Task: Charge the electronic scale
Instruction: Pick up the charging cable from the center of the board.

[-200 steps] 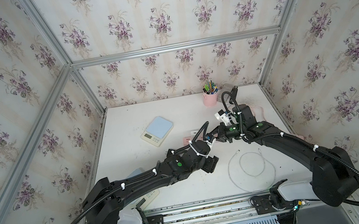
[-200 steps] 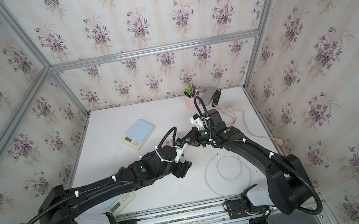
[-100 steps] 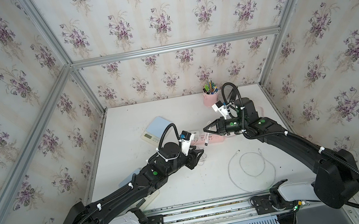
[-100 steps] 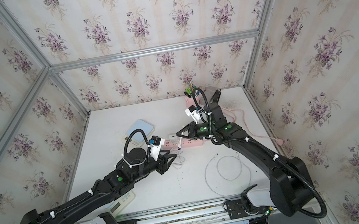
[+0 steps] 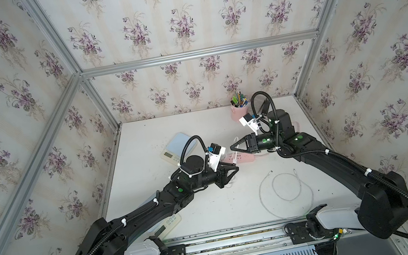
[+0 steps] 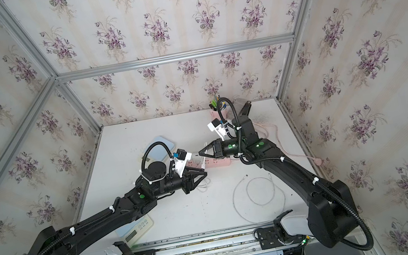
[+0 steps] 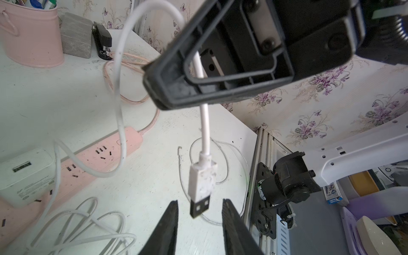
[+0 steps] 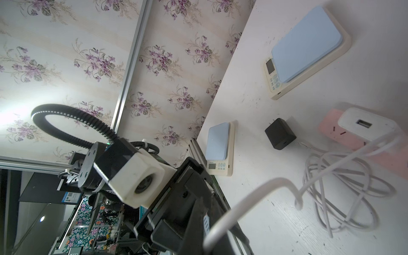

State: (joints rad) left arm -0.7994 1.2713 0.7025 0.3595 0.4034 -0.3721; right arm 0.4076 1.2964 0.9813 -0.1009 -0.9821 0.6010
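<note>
Clamped shut in the right tool (image 7: 159,92), above the pink power strip (image 7: 134,138): a white USB cable (image 7: 204,123), its USB-A plug (image 7: 202,187) hanging between the parted fingers of the left tool (image 7: 199,220), a gap showing on either side and no contact visible. Behind the strip and off its left end, flat on the tabletop (image 5: 210,208): the electronic scale (image 5: 176,142), blue-topped, partly crossed in both top views by the left arm's black hose, with display and button markings too small to read. Well in front of the strip, half hidden under the left arm: a second scale (image 5: 169,221), lettering equally illegible. Plugged into the strip's left end: a white charger (image 7: 24,176), USB socket showing, grey print on its side too fine to make out. Near that same end, seen only from the right wrist: a black charger block (image 8: 279,133). Just in front of the strip, the held cable's slack in a loose coil (image 7: 77,220). Farther to the strip's front right, a thin white cable loop (image 5: 282,185). Behind the strip's right end: a pink pen cup (image 7: 31,33), a grey block (image 7: 76,35) and a black stapler (image 7: 102,39). Beyond the tabletop's edge, a blue-labelled carton (image 7: 333,194), text blurred and partly cut off by the right arm's base.
</note>
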